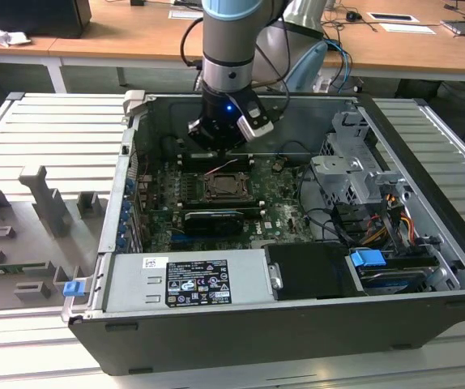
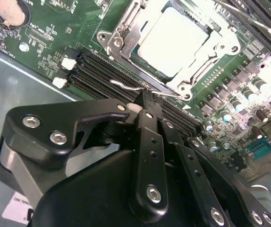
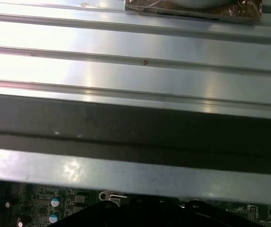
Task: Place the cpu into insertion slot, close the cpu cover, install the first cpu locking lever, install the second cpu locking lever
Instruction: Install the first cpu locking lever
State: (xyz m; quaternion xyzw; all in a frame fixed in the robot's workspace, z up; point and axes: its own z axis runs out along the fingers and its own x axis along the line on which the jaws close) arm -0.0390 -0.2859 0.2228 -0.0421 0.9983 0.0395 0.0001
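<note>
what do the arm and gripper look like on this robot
The arm is a silver-grey tube with a pale blue joint band, a black wrist carrying a small blue light, and a white-edged camera module. Black cables loop beside it. The gripper is black, angular links with silver screw heads.
</note>
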